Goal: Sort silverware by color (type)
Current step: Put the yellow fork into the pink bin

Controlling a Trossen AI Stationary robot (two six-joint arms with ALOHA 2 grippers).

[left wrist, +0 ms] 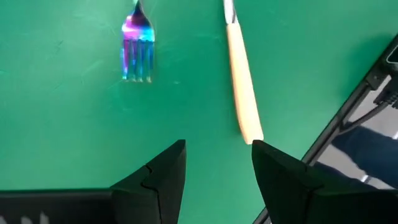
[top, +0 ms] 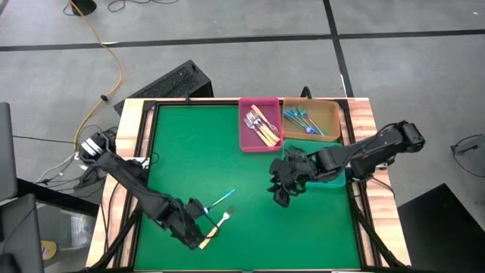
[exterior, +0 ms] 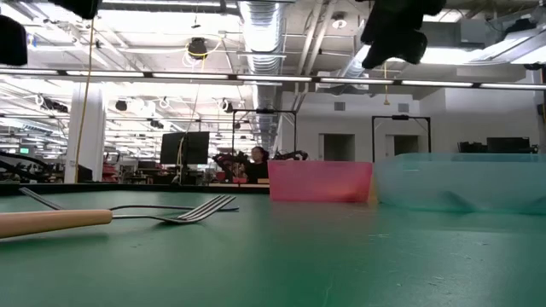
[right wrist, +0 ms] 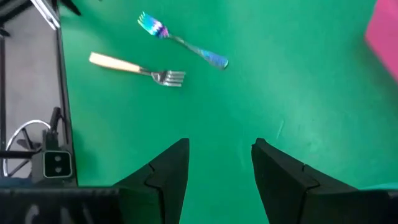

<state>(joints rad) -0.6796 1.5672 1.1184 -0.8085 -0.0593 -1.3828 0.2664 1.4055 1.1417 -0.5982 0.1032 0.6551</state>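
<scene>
Green felt mat [top: 197, 152] carries a slim wooden-handled fork [top: 215, 227].

High view looks straight down; low view skims the counter [top: 227, 152]; both wrist views share the tan-handled fork [right wrist: 134, 67].

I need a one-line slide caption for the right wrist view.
Open right gripper above green mat, facing one tan-handled fork and one iridescent blue fork.

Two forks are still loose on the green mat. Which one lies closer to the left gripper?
The tan-handled fork: its handle end lies right by the left gripper. The blue fork lies farther out on the mat.
</scene>
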